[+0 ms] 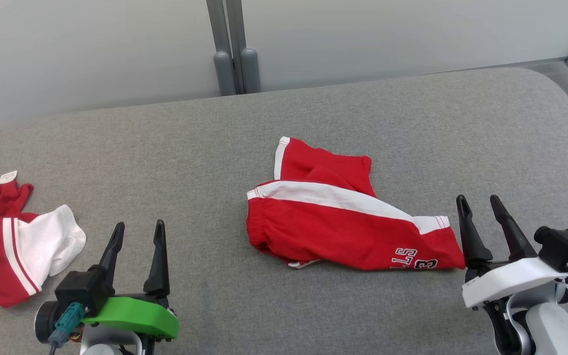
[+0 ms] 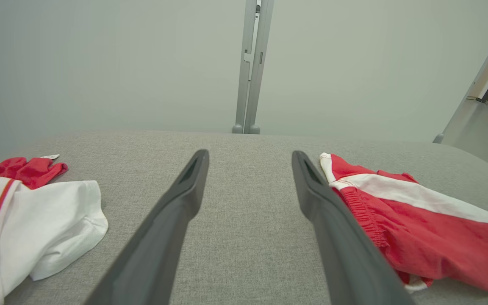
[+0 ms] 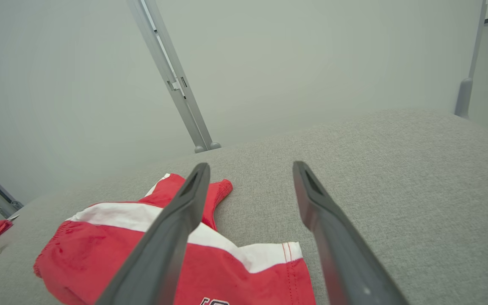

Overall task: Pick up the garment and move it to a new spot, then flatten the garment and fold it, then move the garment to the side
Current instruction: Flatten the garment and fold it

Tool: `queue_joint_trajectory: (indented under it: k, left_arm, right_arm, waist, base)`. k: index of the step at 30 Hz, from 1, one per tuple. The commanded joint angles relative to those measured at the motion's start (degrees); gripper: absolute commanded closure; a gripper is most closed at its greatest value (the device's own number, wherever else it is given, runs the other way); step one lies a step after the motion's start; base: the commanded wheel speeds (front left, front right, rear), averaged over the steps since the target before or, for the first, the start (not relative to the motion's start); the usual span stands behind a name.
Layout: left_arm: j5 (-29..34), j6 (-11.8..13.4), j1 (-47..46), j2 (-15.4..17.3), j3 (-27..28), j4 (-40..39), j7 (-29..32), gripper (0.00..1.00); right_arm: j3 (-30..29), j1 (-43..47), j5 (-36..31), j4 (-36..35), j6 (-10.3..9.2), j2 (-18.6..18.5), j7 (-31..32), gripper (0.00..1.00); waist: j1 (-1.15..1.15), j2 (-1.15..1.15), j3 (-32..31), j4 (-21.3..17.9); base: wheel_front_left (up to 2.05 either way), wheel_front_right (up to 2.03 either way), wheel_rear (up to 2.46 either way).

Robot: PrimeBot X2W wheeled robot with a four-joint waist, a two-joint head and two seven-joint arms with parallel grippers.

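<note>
Red shorts (image 1: 343, 217) lie in the middle of the grey padded table (image 1: 165, 148), white side stripe up, one leg rumpled and doubled over the other, not yet flat. Right gripper (image 1: 478, 198) sits just beside the hem end nearest it, fingers apart, nothing between them; seems placed to take that hem for spreading. Left gripper (image 1: 139, 224) also spread and empty, well apart from the waistband, between the shorts and a second red-and-white garment (image 1: 13, 246) heaped at the table's left edge. Central spot likely chosen for room to flatten
</note>
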Motion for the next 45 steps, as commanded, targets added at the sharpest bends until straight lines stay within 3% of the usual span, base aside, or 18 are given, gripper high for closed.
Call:
queue_joint_trajectory:
  k: [1, 13, 17, 21, 23, 31, 37, 45]
  left_arm:
    - [-0.15, 0.31, 0.77, 0.38, 0.15, -0.38, -0.26, 0.00]
    - [-0.38, 0.79, 0.70, 0.75, -0.29, -1.26, 0.27, 0.00]
    - [-2.11, -0.92, -1.43, 0.82, -1.25, -1.85, 3.86, 0.00]
    - [-6.00, -3.43, -5.32, 2.28, -2.40, -0.99, 14.80, 0.00]
    - [-10.40, -5.34, -9.64, 3.76, -2.76, -0.68, 25.53, 0.00]
    - [-22.85, -8.14, -19.19, 6.51, -3.23, 0.74, 48.57, 0.00]
    - [-28.25, -8.97, -23.78, 6.70, -4.08, 4.07, 57.20, 0.00]
    - [-31.05, -9.63, -27.49, 6.23, -6.04, 6.37, 61.89, 0.00]
  right_arm:
    - [-0.20, 1.07, -0.69, -0.72, -0.02, -0.14, 0.26, 0.00]
    - [-2.42, 2.26, -2.34, -2.75, -0.02, 1.37, 2.91, 0.00]
    - [-3.59, 0.93, -2.52, -1.82, -0.02, 1.41, 5.46, 0.00]
    - [-3.19, -2.22, -2.63, 0.64, -0.02, -0.04, 11.24, 0.00]
    - [-2.13, -5.61, -1.58, 3.68, -0.02, -1.03, 17.02, 0.00]
    - [1.39, -13.69, 2.19, 11.11, -0.02, -2.13, 28.61, 0.00]
    - [5.22, -16.77, 4.90, 14.56, -0.02, -2.01, 31.00, 0.00]
    - [8.26, -19.83, 5.49, 17.47, -0.02, -1.53, 29.03, 0.00]
  waist:
    - [0.00, 0.00, -0.07, -0.01]
    - [0.00, 0.00, 0.57, -0.17]
    - [0.00, 0.00, 1.87, -0.66]
    - [0.00, 0.00, 3.98, -1.38]
    - [0.00, 0.00, 5.40, -2.03]
    - [0.00, 0.00, 8.35, -3.14]
    - [0.00, 0.00, 9.64, -3.65]
    - [0.00, 0.00, 10.66, -4.67]
  base:
    - [0.00, 0.00, 0.00]
    - [0.00, 0.00, 0.00]
    - [0.00, 0.00, 0.00]
    - [0.00, 0.00, 0.00]
    - [0.00, 0.00, 0.00]
    - [0.00, 0.00, 0.00]
    - [0.00, 0.00, 0.00]
    - [0.00, 0.00, 0.00]
